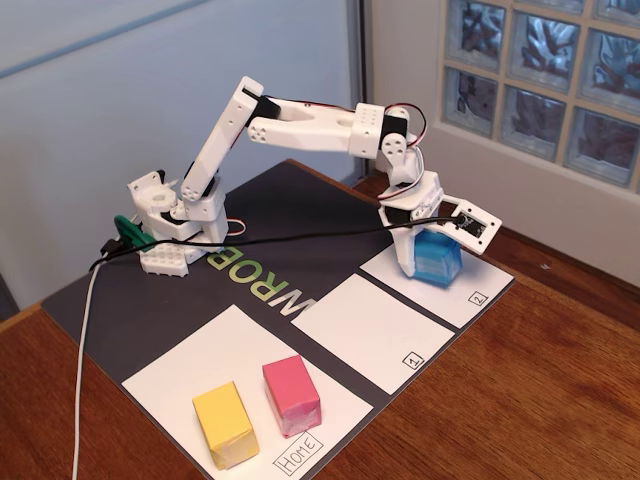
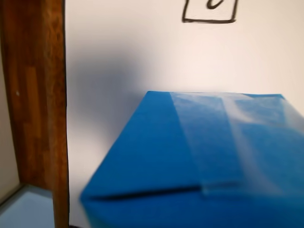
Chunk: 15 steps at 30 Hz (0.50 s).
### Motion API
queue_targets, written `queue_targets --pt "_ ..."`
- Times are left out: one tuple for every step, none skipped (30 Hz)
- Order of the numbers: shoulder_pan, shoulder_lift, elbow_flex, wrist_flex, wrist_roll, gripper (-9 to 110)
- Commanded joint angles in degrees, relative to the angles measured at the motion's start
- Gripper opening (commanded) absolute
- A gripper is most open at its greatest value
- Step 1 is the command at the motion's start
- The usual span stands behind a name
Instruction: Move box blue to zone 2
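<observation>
Looks like the blue box (image 1: 436, 258) is basically home already, sitting on the white sheet marked 2 (image 1: 470, 290) at the far right end of the black mat (image 1: 150, 310) in the fixed view. Hard to say whether it's fully resting on the paper or hanging a hair above; the bottom edge seems to be touching, but not calling it for sure.

Gripper (image 1: 425, 235) sits right on top of the box, pointing down, one white finger (image 1: 402, 250) running down the box's left face. Other side is hidden behind the box and the flat plate sticking out to the right. So, honestly, can't tell how wide the jaws are or whether there's squeeze on the box at this point. Closely around it at minimum.

Wrist view just fills up with blue: box (image 2: 199, 161) directly below, a strip of clear tape across the top, white paper (image 2: 142, 52) beyond it and the little boxed number (image 2: 209, 12) at the top edge. Table's wooden edge (image 2: 38, 95) runs along the left.

Key relation for what comes next: box straight below the fingers, not off to a side, so the exit probably needs to be straight up after letting go. Any sideways drift would likely drag or tip it.

Yellow block (image 1: 225, 423) and pink block (image 1: 291, 395) side by side on the Home sheet (image 1: 180, 360), sheet 1 (image 1: 370, 330) bare.
</observation>
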Motion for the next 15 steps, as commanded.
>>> queue_targets --pt "-0.6 0.8 -6.9 7.0 -0.6 0" --pt "-0.5 0.6 -7.6 7.8 -0.6 0" --pt "-0.4 0.4 -8.2 8.2 -0.6 0" --pt "-0.4 0.0 -8.5 8.3 -0.6 0" --pt "-0.4 -0.4 -8.9 8.5 -0.7 0" --pt "-0.4 -1.0 -9.4 9.0 -0.7 0" --pt "-0.4 -1.5 -9.8 9.4 -0.7 0" --pt "-0.4 -2.0 -10.2 9.7 -0.7 0" --pt "-0.4 -2.5 -10.5 10.0 -0.7 0" --pt "-0.3 -3.2 -11.0 10.5 -0.6 0" --pt "-0.1 -3.8 -11.7 11.1 -0.6 0" --pt "-0.1 -4.6 -12.5 11.6 -0.6 0" --pt "0.1 -5.4 -13.6 12.1 -0.6 0" --pt "0.3 -6.1 -14.7 12.5 -0.6 0" --pt "0.4 -6.6 -15.7 12.7 -0.5 0"
